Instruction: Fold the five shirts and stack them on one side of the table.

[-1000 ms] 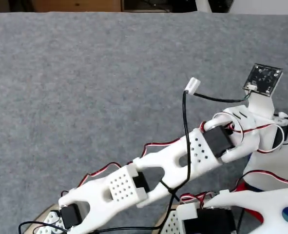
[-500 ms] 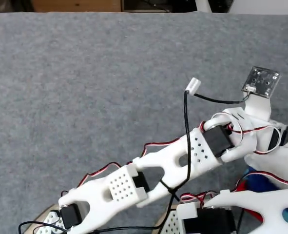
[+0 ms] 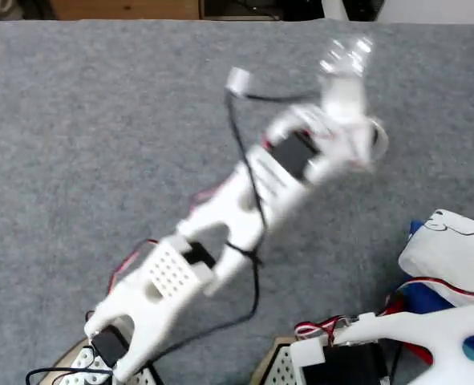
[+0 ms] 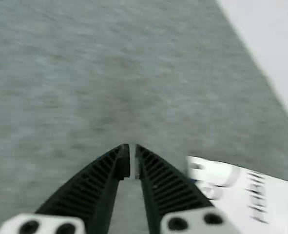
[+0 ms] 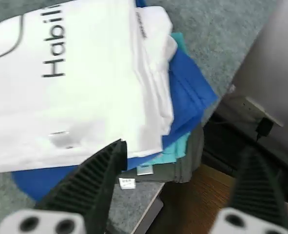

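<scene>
The table (image 3: pixel 100 120) had a grey, fuzzy top. In the high view the left arm (image 3: pixel 220 216) ran from the lower left of the frame up to the upper middle. It was stretched long over the grey top, and a black wire (image 3: pixel 249 180) ran along it.

The left gripper (image 4: pixel 132 148) pointed down at bare grey table. Its two black fingers (image 4: pixel 102 180) were nearly pressed together, with just a thin slit between the tips. It held nothing. The white shirt (image 4: pixel 236 185) lay near it, off to one side, and the gripper did not touch it.

The stack of shirts (image 3: pixel 449 249) sat at the lower right of the high view, close to the table's edge. The white shirt was on top and had dark letters on it. Under it was a blue shirt (image 5: pixel 187 97). Under that peeked a teal shirt (image 5: pixel 175 146). At the bottom was a dark shirt (image 5: pixel 182 168). The shirts were folded and lay one on top of the other.

The right arm (image 3: pixel 413 337) was at the bottom right of the high view, just beside the stack. The right gripper (image 5: pixel 182 156) hung over the edge of the stack. Its black fingers (image 5: pixel 95 180) were spread very wide apart. It held nothing and did not touch the shirts. A wooden edge (image 5: pixel 192 204) showed past the table by the stack.
</scene>
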Robot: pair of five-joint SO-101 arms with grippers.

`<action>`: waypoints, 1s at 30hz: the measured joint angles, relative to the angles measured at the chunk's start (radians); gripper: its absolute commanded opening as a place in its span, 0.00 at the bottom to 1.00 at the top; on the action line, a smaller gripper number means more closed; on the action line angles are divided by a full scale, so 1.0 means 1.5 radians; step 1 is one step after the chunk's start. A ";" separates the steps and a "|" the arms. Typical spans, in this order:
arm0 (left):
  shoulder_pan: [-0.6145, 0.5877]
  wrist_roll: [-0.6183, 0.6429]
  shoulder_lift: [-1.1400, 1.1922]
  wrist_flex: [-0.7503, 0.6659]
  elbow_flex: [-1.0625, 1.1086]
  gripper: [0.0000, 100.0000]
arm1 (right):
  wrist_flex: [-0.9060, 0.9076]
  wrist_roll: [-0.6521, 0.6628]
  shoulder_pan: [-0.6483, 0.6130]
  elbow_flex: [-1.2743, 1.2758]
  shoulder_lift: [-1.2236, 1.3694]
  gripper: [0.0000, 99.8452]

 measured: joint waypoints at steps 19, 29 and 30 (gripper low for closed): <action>-0.455 -0.236 -0.254 0.269 -0.098 0.02 | 0.137 0.003 -0.575 -0.055 -0.151 0.03; -0.595 -0.237 -0.598 0.269 0.384 0.02 | 0.100 0.003 -0.793 0.113 -0.460 0.03; -0.605 -0.237 -0.645 0.269 0.456 0.02 | 0.099 0.003 -0.795 0.139 -0.487 0.03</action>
